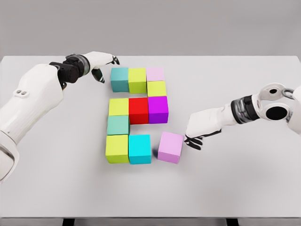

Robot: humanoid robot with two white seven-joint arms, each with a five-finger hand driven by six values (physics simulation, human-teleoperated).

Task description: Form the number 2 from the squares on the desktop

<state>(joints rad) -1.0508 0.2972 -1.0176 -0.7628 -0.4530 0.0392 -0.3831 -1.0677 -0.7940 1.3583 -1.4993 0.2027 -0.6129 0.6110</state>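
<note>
Eleven squares are sitting mid-frame on the table (pixel 244 188), ten forming a near-complete 2; the lilac square (pixel 170 147) is lying tilted, just right of the cyan square (pixel 140 149). Right hand (pixel 196 136) is touching it, fingers curled, grasping nothing; left hand (pixel 101 63) is hovering relaxed at upper left

You see a smooth, matt pale grey table (pixel 244 188) under both hands, without grain or gloss. Just left of the right hand (pixel 201 128), the lilac cube (pixel 170 147) and the other cubes beyond it look like matt, even-coloured plastic with soft sheen on top. The arms wear glossy white shells, and the left hand (pixel 96 63) has dark, dull fingertips (pixel 101 79).
</note>
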